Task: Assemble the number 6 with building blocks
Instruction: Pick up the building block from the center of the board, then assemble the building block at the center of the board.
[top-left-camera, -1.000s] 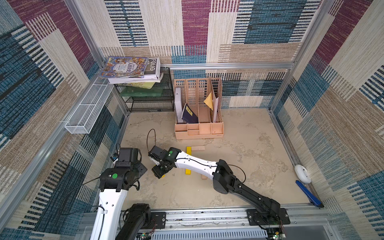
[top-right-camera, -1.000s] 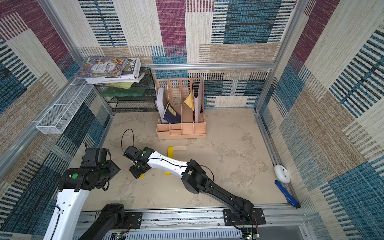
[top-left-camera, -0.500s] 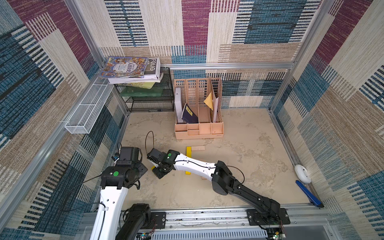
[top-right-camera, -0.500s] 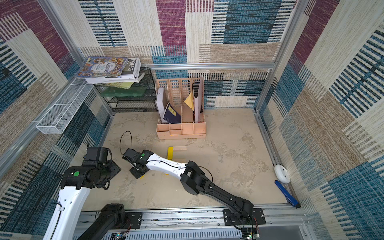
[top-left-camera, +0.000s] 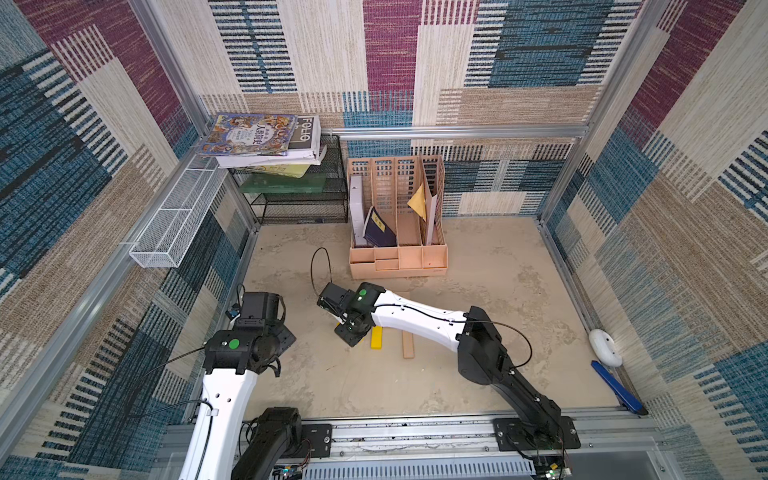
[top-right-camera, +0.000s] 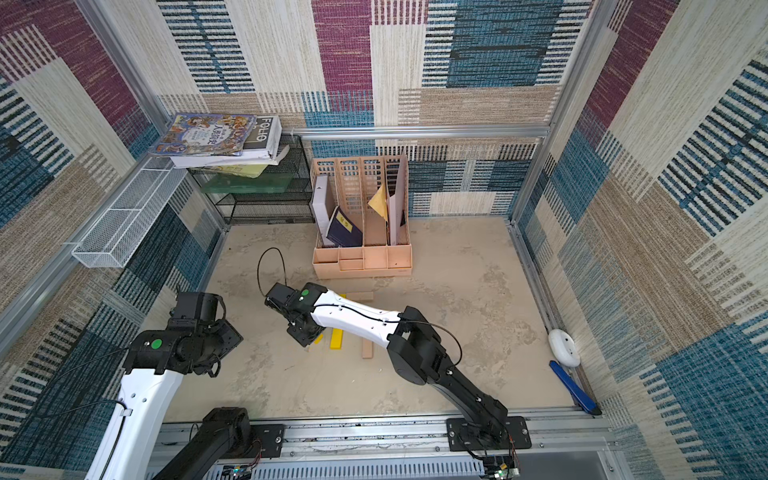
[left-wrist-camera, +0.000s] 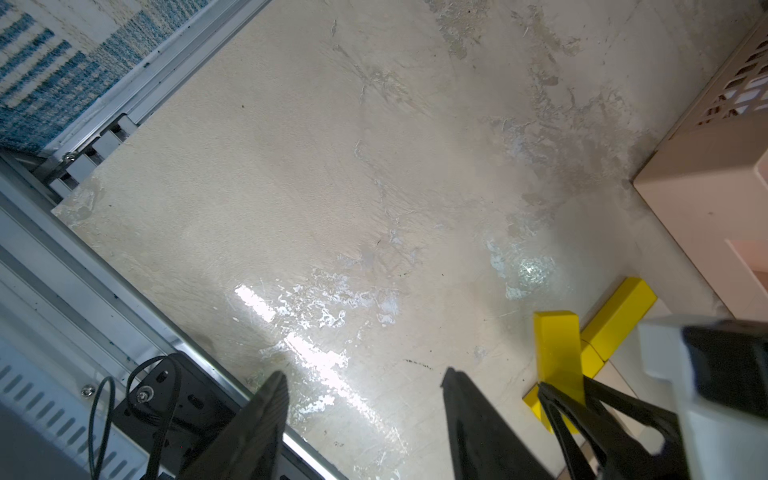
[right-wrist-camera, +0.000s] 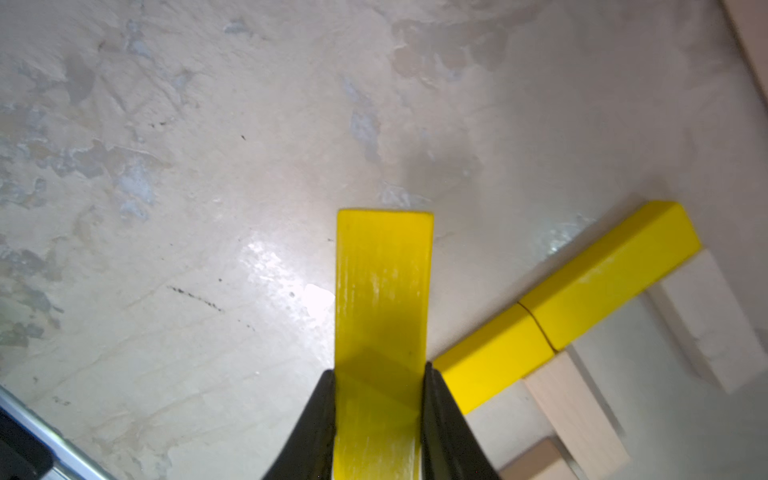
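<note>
1. Right gripper (top-left-camera: 351, 333) has shifted rightward, now just left of centre in both top views.
2. Bright yellow plank (right-wrist-camera: 384, 291), flat and rectangular, is clamped between its jaws, sticking out past the fingertips.
3. Left gripper (left-wrist-camera: 365, 386) is half open and empty.

On counter (top-right-camera: 436, 291): right hand (top-right-camera: 305, 334) low, yellow plank (top-right-camera: 318, 338) peeking beneath; second yellow plank (top-right-camera: 336, 338), pale plank (top-right-camera: 367, 350) alongside; peach organizer (top-right-camera: 361, 266) behind.

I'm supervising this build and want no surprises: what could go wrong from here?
The right gripper holds a yellow plank close beside two laid yellow planks; swinging it could knock them out of line. Its free end juts past the gripper, so it might pivot when set down.
</note>
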